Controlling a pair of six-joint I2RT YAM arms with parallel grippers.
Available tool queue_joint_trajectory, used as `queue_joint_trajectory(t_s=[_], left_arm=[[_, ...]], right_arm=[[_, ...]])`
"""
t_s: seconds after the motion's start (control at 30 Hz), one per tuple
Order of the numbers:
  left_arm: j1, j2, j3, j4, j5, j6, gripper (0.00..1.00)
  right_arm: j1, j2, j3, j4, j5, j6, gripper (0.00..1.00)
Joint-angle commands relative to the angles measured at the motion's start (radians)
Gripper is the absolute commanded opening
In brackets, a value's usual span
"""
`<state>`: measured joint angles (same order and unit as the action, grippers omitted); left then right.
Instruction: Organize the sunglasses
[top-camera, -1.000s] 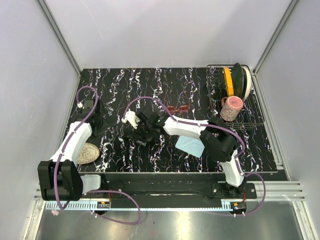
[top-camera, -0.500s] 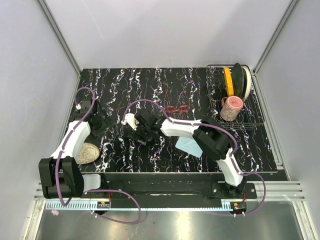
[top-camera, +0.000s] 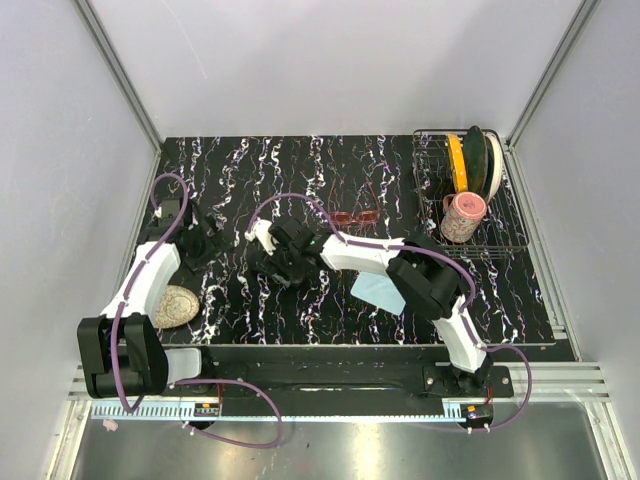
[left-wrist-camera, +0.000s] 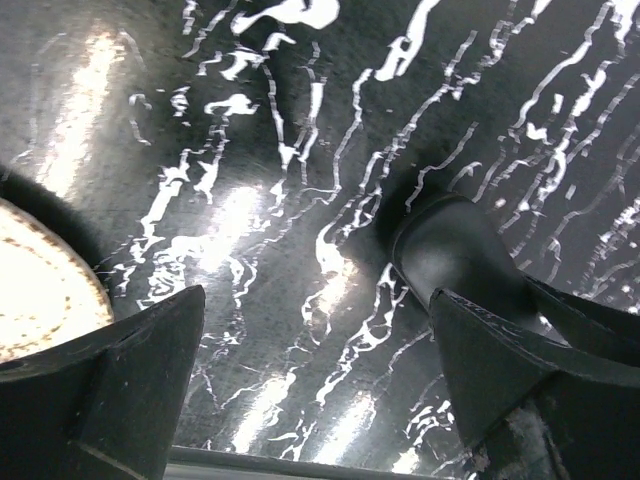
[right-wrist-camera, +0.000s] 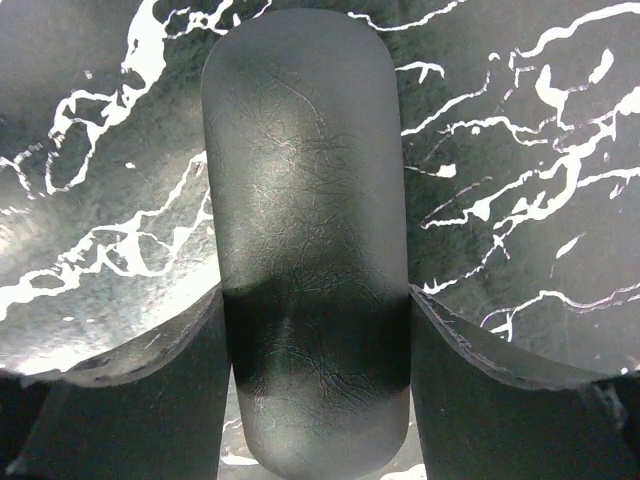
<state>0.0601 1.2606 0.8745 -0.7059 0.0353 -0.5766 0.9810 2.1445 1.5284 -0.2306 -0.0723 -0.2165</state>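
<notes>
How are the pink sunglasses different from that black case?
The sunglasses are thin, see-through pink; the black case is a solid, rounded oblong. The sunglasses lie untouched; the black case sits between the right claw's fingers. Both rest on the marbled table.

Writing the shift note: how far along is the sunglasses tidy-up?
Nothing looks done: the sunglasses lie loose on the table, outside the shut black case. In hand: the right gripper straddles that case. Remaining, likely: opening it and putting the sunglasses in.
</notes>
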Motion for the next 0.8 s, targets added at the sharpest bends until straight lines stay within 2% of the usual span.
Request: queue_joint_trajectory(t_s=[0.0, 0.1, 0.13, 0.2, 0.33, 0.43, 0.47, 0.53, 0.57, 0.67, 0.77], left_arm=[[0.006, -0.043, 0.052, 0.092, 0.132, -0.009, 0.99], [0.007, -0.099, 0.069, 0.169, 0.224, -0.032, 0.99], [0.007, -0.112, 0.076, 0.186, 0.248, -0.034, 0.99], [0.006, -0.150, 0.096, 0.246, 0.311, -0.032, 0.99], [0.007, -0.204, 0.106, 0.391, 0.446, -0.038, 0.99], [0.003, -0.236, 0.072, 0.624, 0.656, -0.157, 0.99], [0.000, -0.239, 0.051, 0.769, 0.682, -0.196, 0.99], [-0.026, -0.244, 0.035, 0.897, 0.712, -0.294, 0.99], [-0.038, -0.241, 0.028, 1.005, 0.716, -0.319, 0.99], [-0.111, -0.224, 0.050, 1.161, 0.730, -0.368, 0.99], [-0.193, -0.207, 0.101, 1.200, 0.718, -0.344, 0.99]], right_arm=[[-0.050, -0.084, 0.117, -0.064, -0.066, 0.210, 0.31], [-0.131, -0.141, 0.139, -0.073, -0.210, 0.363, 0.28], [-0.151, -0.176, 0.139, -0.073, -0.272, 0.388, 0.24], [-0.209, -0.210, 0.142, -0.075, -0.345, 0.443, 0.24], [-0.281, -0.302, 0.174, -0.091, -0.412, 0.523, 0.21], [-0.315, -0.357, 0.211, -0.114, -0.471, 0.558, 0.20], [-0.320, -0.370, 0.223, -0.128, -0.481, 0.571, 0.19], [-0.334, -0.409, 0.251, -0.134, -0.518, 0.582, 0.19], [-0.337, -0.420, 0.260, -0.136, -0.529, 0.597, 0.18], [-0.347, -0.457, 0.292, -0.136, -0.578, 0.635, 0.15], [-0.354, -0.485, 0.314, -0.110, -0.619, 0.687, 0.11]])
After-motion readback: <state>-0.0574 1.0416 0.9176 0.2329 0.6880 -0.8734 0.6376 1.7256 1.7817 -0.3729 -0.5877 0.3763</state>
